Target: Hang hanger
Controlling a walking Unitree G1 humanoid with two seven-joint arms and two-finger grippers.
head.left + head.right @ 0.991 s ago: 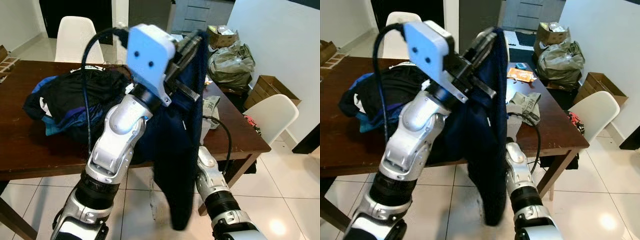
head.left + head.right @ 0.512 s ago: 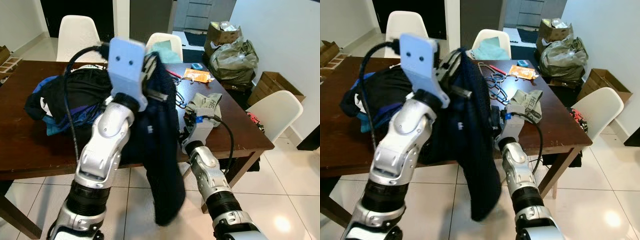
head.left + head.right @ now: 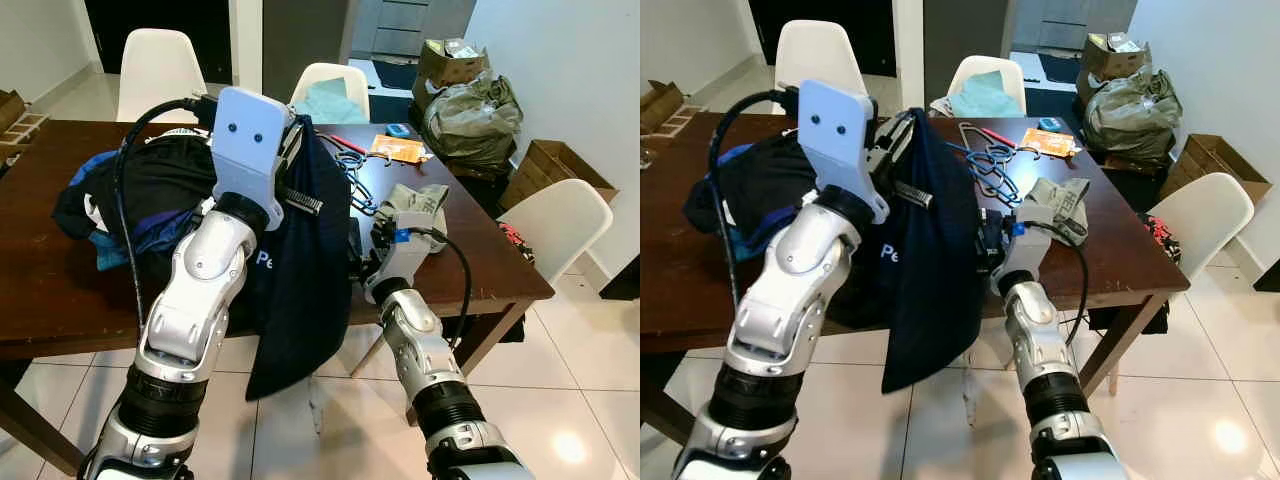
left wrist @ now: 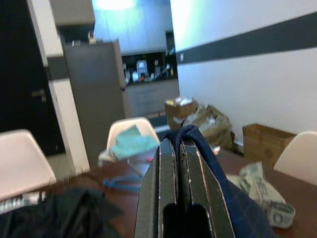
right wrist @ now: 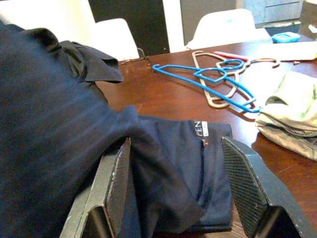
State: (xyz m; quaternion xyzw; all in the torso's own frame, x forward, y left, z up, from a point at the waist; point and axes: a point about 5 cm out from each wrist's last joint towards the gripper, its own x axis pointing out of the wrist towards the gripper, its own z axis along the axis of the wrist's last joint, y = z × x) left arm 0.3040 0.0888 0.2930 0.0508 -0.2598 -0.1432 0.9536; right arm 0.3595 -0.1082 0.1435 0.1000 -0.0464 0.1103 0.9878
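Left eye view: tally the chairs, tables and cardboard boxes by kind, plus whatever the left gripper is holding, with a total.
White plastic chairs: 3
Brown wooden table: 1
Brown cardboard boxes: 3
Navy garment clamped in the left gripper: 1
Total: 8

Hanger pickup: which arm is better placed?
Right, probably. The right gripper has open jaws at table height, facing the blue hanger. The left gripper is shut on the navy shirt.
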